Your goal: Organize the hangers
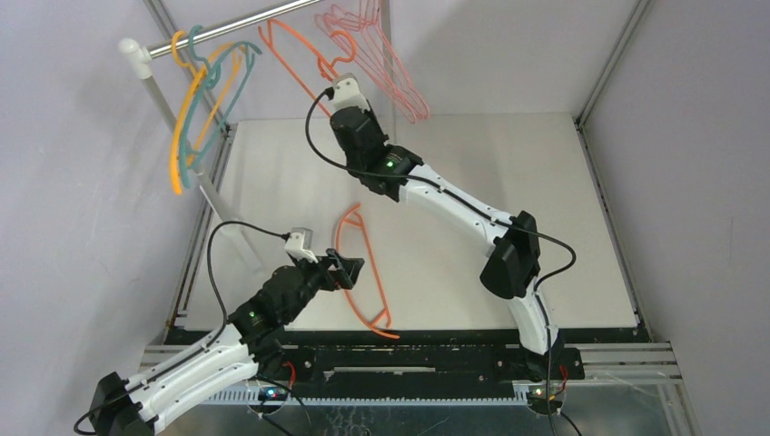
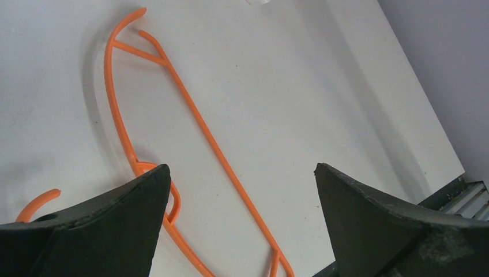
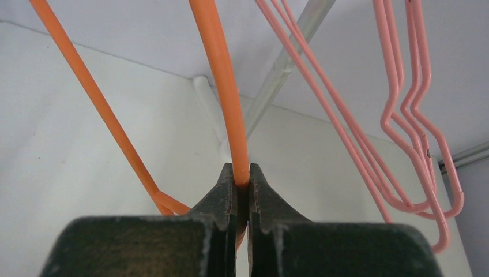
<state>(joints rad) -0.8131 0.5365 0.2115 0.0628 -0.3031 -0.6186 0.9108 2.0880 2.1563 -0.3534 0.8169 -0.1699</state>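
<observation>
An orange hanger (image 1: 356, 272) lies flat on the white table; it fills the left wrist view (image 2: 190, 112). My left gripper (image 1: 348, 271) is open and empty, low over that hanger's left side. My right gripper (image 1: 339, 91) is raised near the rail and shut on a second orange hanger (image 1: 295, 56), its bar pinched between the jaws in the right wrist view (image 3: 222, 86). Pale pink hangers (image 1: 381, 54) hang on the silver rail (image 1: 236, 25) at the right and also show in the right wrist view (image 3: 403, 115). Yellow-orange (image 1: 186, 118) and teal (image 1: 222, 100) hangers hang at the rail's left end.
The rail stands on a white post (image 1: 150, 77) at the back left. Grey walls enclose the table (image 1: 508, 163) on three sides. A black strip and metal rails run along the near edge by the arm bases.
</observation>
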